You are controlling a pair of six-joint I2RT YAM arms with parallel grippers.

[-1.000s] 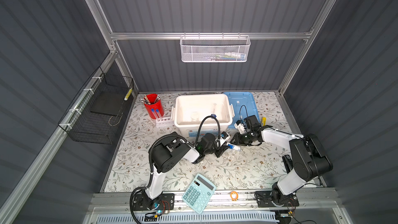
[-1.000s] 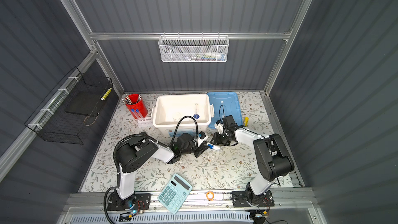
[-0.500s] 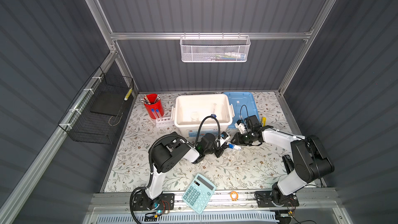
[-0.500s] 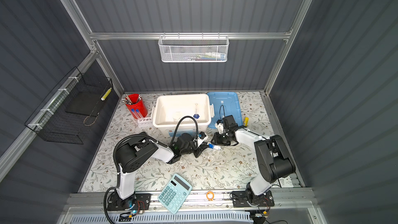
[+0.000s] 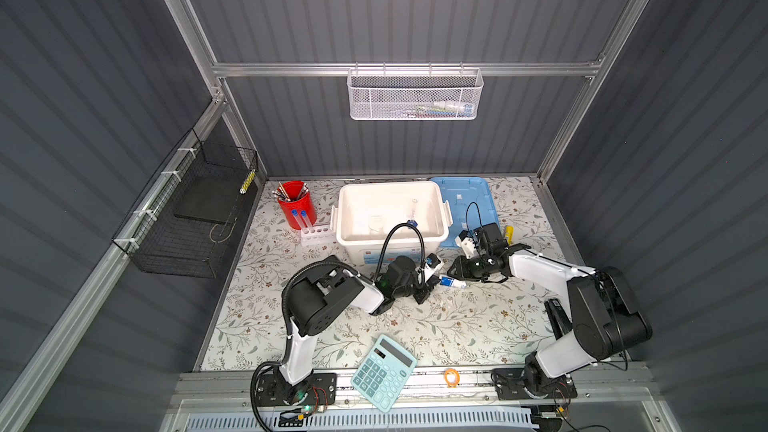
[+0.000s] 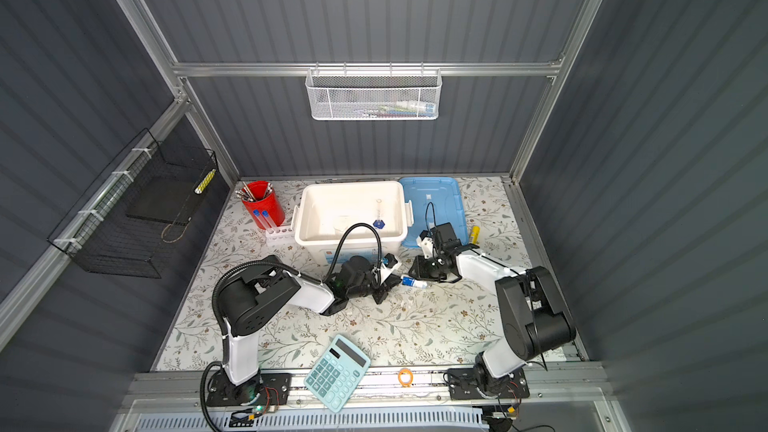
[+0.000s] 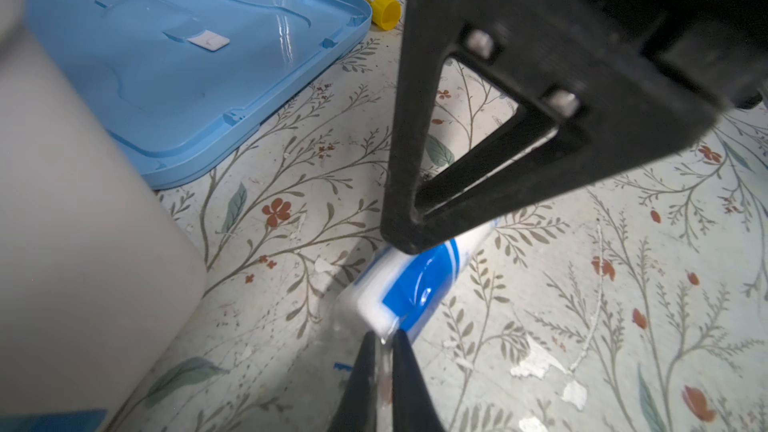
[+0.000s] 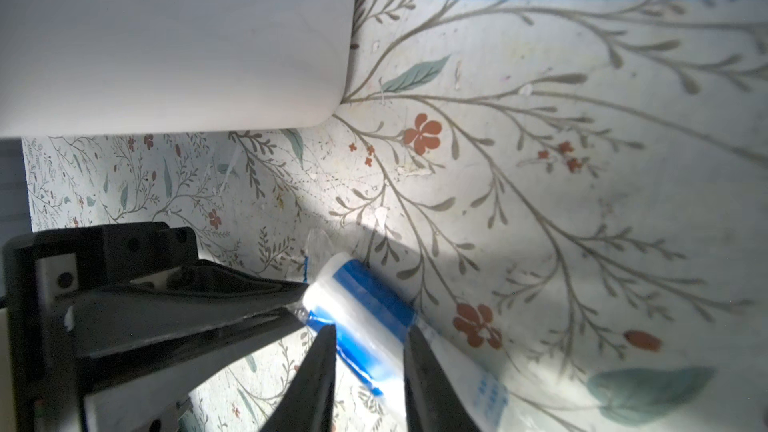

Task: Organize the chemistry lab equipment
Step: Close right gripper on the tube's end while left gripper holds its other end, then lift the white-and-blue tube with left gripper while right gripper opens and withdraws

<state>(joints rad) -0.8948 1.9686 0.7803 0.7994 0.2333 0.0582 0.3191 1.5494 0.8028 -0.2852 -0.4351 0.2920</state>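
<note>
A clear flask with a blue-white label (image 5: 452, 283) (image 6: 412, 283) lies on its side on the floral table in front of the white bin (image 5: 390, 187). My left gripper (image 7: 384, 340) (image 5: 433, 280) is shut on the flask's thin clear end. My right gripper (image 8: 370, 338) (image 5: 460, 274) is open over the labelled body (image 8: 365, 297). Inside the bin stand a slim cylinder on a blue foot (image 5: 413, 218) and a clear beaker (image 5: 376, 222). Two blue-capped test tubes (image 5: 299, 218) stand in a white rack (image 5: 318, 237).
A red cup of pens (image 5: 295, 201) stands behind the rack. The blue lid (image 5: 461, 197) lies right of the bin, with a yellow glue stick (image 5: 508, 231) beside it. A teal calculator (image 5: 384, 371) and an orange ring (image 5: 451, 376) lie at the front edge.
My left gripper's jaws have closed onto the flask's clear end. Both arms and the flask have stayed almost where they were.
</note>
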